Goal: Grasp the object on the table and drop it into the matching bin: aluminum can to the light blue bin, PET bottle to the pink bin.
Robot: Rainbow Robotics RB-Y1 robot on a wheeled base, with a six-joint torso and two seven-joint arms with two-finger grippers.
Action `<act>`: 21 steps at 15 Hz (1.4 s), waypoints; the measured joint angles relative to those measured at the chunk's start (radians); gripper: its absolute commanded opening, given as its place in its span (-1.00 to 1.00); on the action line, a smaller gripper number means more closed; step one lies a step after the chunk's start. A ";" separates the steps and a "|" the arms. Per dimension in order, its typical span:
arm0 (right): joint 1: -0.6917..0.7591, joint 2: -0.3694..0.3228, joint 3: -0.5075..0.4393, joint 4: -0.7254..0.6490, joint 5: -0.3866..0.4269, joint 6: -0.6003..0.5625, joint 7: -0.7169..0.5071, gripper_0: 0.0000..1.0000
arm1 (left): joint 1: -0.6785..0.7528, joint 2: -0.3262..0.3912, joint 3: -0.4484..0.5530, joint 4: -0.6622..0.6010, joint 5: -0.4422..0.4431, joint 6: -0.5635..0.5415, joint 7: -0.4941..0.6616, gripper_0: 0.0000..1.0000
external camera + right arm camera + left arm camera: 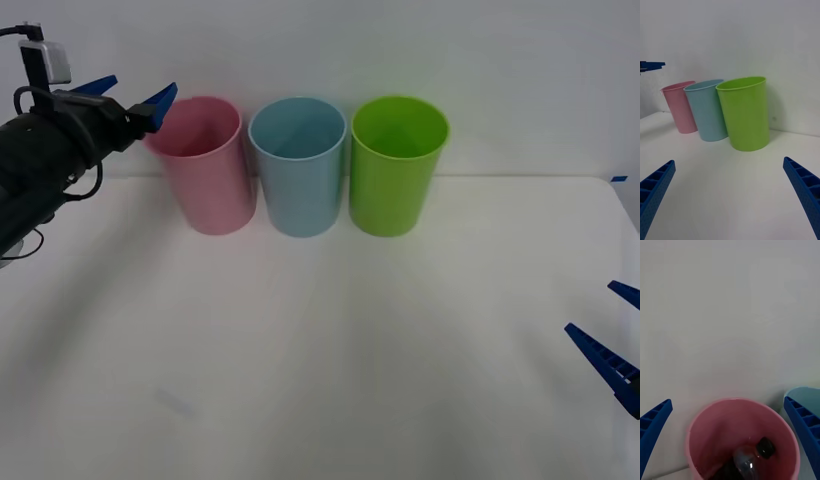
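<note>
The left gripper hangs in the air just to the left of the pink bin, above its rim, with one blue fingertip close over the rim's left edge. Its two fingers are spread wide and nothing is between them. In the left wrist view the same fingers stand at the two lower corners with the pink bin open below.

The bottle lies inside the pink bin, resting low against the inner wall, its black cap pointing up toward the far side and its clear body catching a small glint of light.

Just to the right of the pink bin stands the light blue bin, their sides almost touching. Right of that again stands a green bin, close beside the blue one. All three stand upright in a row at the back of the white table, near the pale wall.

The right gripper sits well to the right of the pink bin, in the air over the near right edge of the table. Its fingers are spread apart and hold nothing.
</note>
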 measured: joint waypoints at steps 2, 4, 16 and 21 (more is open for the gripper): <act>0.000 0.000 0.000 0.000 0.000 0.000 0.000 1.00 | 0.083 0.001 0.077 -0.031 0.003 -0.054 -0.003 1.00; 0.000 0.000 0.000 0.000 0.000 0.000 0.000 1.00 | 0.169 0.001 0.150 -0.061 0.003 -0.107 -0.009 1.00; 0.000 0.000 0.000 0.000 0.000 0.000 0.000 1.00 | 0.677 -0.012 0.538 -0.101 -0.013 -0.612 -0.157 1.00; 0.000 0.000 0.000 0.000 0.000 0.000 0.000 1.00 | 0.837 -0.135 0.724 -0.100 -0.105 -0.843 -0.188 1.00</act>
